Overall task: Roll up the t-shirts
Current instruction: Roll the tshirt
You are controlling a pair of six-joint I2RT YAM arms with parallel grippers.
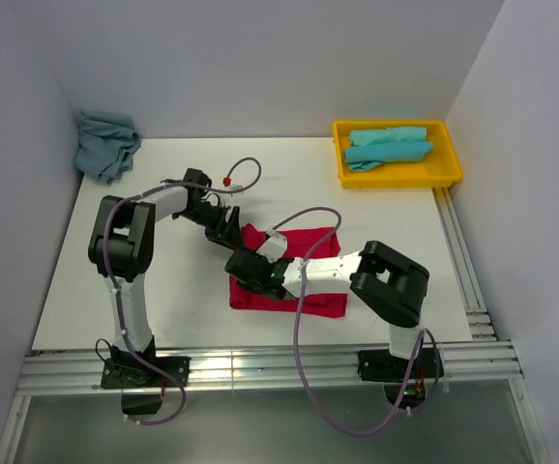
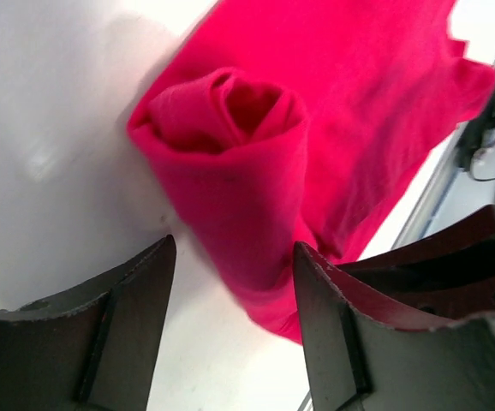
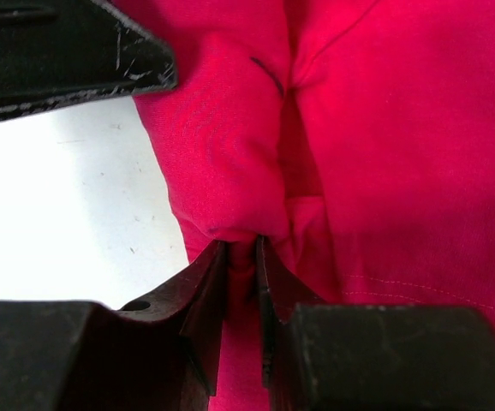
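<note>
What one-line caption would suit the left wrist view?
Open left gripper straddling the rolled end of the red t-shirt on the white table.

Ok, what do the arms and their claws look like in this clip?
Both the left arm and the right arm have white links between bulky black joint housings. A thin mauve cable loops loosely along each. The left claw and right claw each have two dark, flat, wedge-shaped fingers. No markings are readable.

Roll of red t-shirt (image 2: 230, 154) btwn parted L gripper (image 2: 235, 251) fingers, white table (image 2: 50, 128)
</note>
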